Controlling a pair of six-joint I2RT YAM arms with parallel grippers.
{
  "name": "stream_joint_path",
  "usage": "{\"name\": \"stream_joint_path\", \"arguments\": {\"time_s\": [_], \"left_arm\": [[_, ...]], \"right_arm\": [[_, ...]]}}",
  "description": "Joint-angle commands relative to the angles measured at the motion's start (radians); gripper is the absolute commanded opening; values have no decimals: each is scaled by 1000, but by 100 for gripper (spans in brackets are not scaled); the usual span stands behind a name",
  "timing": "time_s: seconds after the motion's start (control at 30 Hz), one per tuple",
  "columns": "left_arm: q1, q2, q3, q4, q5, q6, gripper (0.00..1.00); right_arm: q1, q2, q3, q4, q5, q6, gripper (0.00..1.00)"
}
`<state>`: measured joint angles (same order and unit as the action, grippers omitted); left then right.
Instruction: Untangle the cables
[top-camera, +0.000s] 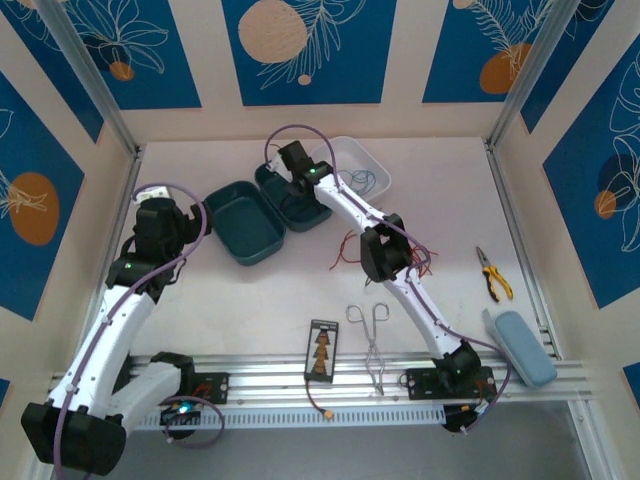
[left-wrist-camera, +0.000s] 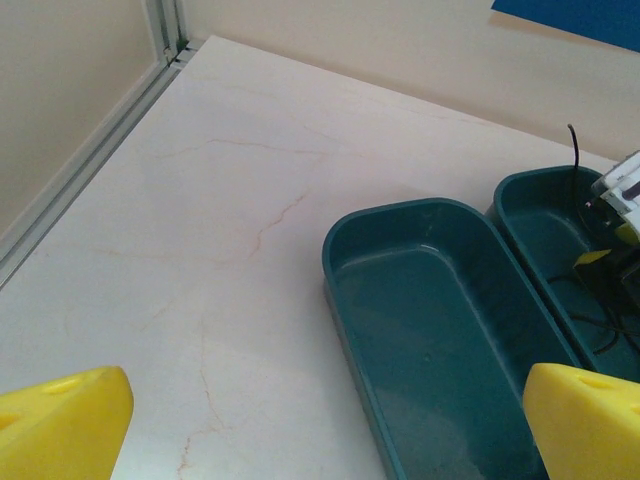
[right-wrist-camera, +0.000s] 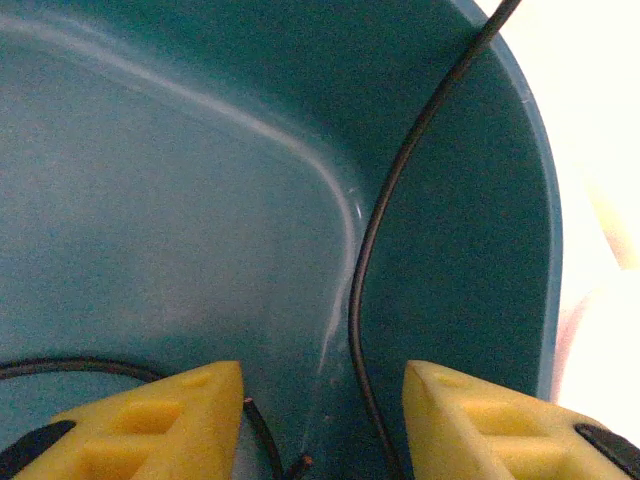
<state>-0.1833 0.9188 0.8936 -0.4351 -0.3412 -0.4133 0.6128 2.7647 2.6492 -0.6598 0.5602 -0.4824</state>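
A black cable (right-wrist-camera: 365, 250) runs down the inner wall of a teal tray (right-wrist-camera: 470, 200) and passes loosely between the yellow fingers of my right gripper (right-wrist-camera: 322, 400), which is open inside that tray. A second black strand end (right-wrist-camera: 262, 430) lies by its left finger. From above, the right gripper (top-camera: 290, 182) sits over the right teal tray (top-camera: 305, 212). Red cables (top-camera: 345, 245) lie on the table by the right arm's elbow, and blue cables (top-camera: 366, 181) lie in the white tray (top-camera: 350, 150). My left gripper (left-wrist-camera: 325, 420) hangs open beside the left teal tray (left-wrist-camera: 440, 330), holding nothing.
Silver forceps (top-camera: 372, 340), yellow-handled pliers (top-camera: 492, 272), a light blue case (top-camera: 525, 345) and a small black card (top-camera: 322, 350) lie toward the near edge. The two teal trays stand side by side. Bare table (left-wrist-camera: 200, 230) spreads left of them.
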Motion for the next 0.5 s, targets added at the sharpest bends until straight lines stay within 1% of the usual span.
{"name": "stream_joint_path", "arguments": {"time_s": [0.0, 0.1, 0.23, 0.33, 0.47], "left_arm": [[13, -32, -16, -10, 1, 4, 100], [13, -38, -17, -8, -5, 4, 100], [13, -43, -18, -8, -17, 5, 100], [13, -47, -19, -8, -25, 5, 100], [13, -57, -21, -3, -37, 4, 100]], "right_arm": [[-19, 30, 28, -32, -22, 32, 46], [-24, 38, 24, -64, -24, 42, 46], [-17, 36, 9, -118, -79, 84, 45], [-4, 36, 4, -144, -106, 85, 45], [7, 35, 5, -172, -155, 91, 41]]}}
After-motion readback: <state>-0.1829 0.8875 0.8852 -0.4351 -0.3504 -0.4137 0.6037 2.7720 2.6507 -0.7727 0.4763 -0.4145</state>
